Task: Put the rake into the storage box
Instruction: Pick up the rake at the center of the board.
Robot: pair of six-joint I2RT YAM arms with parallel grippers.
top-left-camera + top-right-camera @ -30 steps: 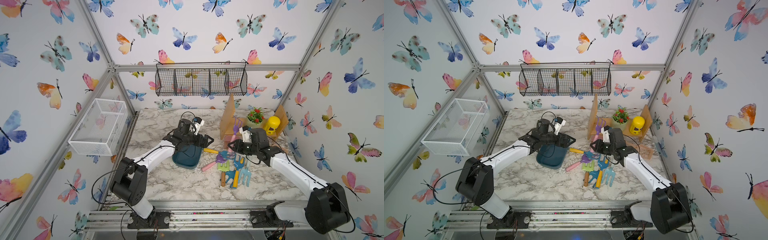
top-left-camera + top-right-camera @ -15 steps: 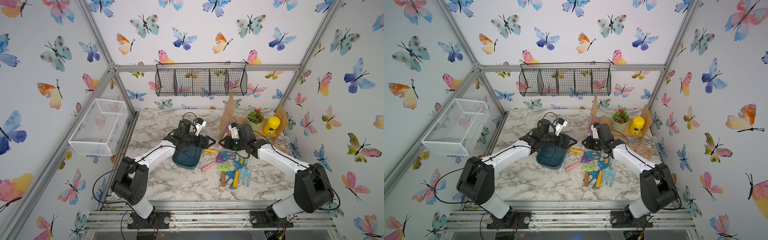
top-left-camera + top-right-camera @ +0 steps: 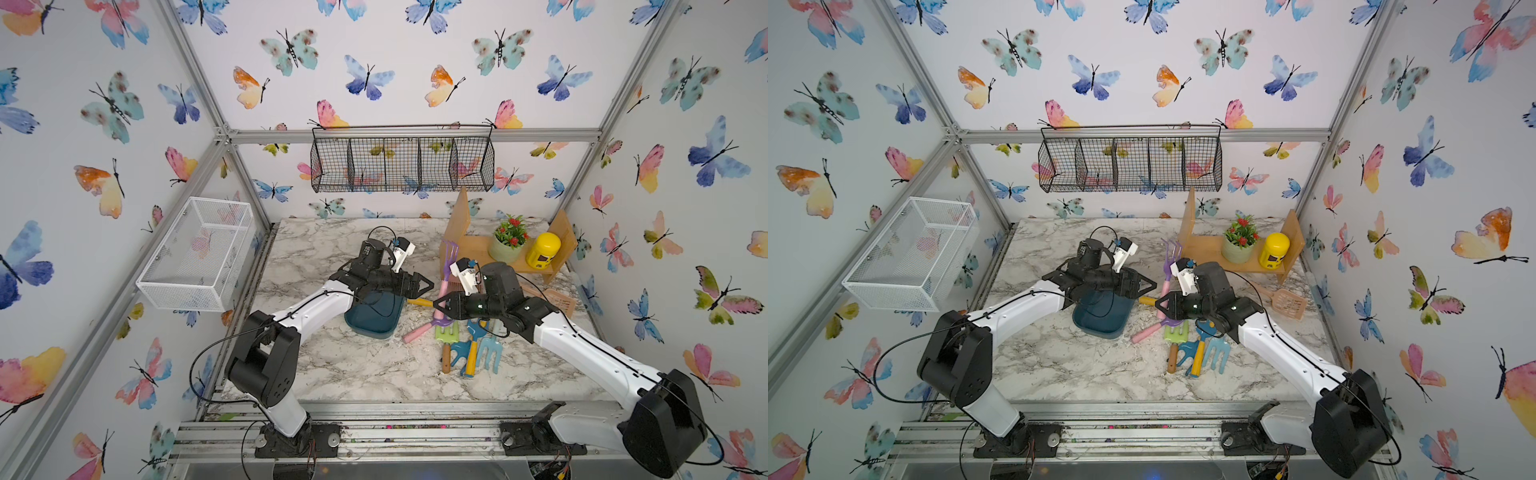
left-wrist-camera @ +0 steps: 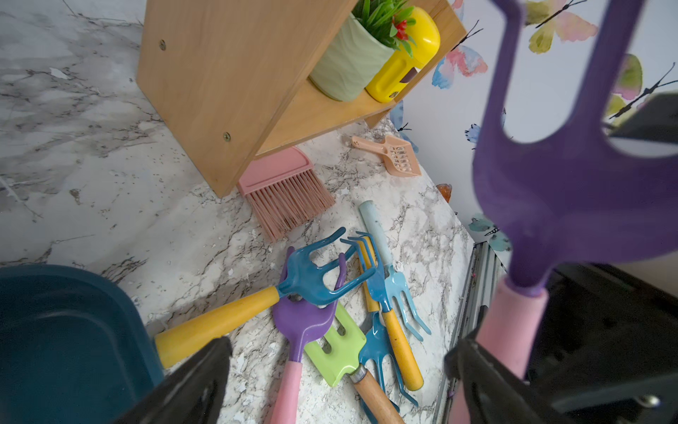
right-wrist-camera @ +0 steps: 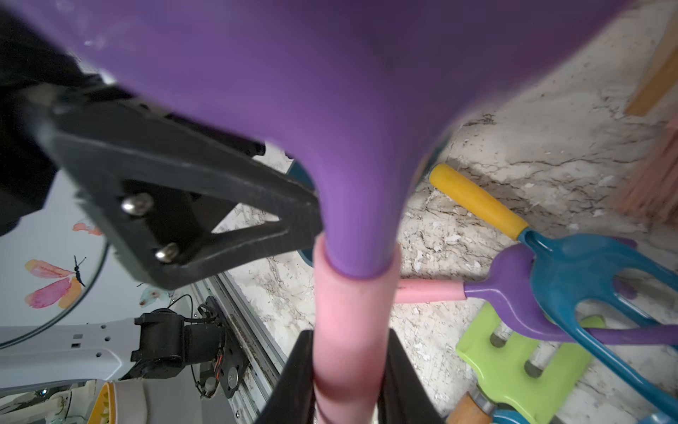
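The rake [image 3: 451, 251] [image 3: 1170, 251] has a purple forked head and a pink handle, and it stands upright in the air. My right gripper [image 3: 439, 304] [image 5: 350, 352] is shut on the pink handle just below the head [image 5: 330, 110]. My left gripper [image 3: 426, 289] [image 4: 337, 378] is open and empty, and one of its fingertips [image 5: 293, 227] sits right beside the rake's neck. In the left wrist view the rake [image 4: 568, 191] rises past the edge of my jaws. The dark teal storage box [image 3: 365, 324] [image 3: 1096, 322] [image 4: 55, 330] lies under my left wrist, empty where visible.
Several toy tools [image 3: 461, 345] lie piled right of the box, among them a second purple and pink one [image 4: 301, 323]. A wooden shelf [image 3: 478, 249] holds a plant pot [image 3: 505, 245] and a yellow can [image 3: 542, 249]. A pink brush [image 4: 286, 191] and a peach scoop [image 3: 1285, 301] lie nearby. Mesh baskets hang on the walls.
My right gripper has carried the rake a little left, up to the left gripper's fingertips. The left arm has hardly moved, and its jaws have stayed open.
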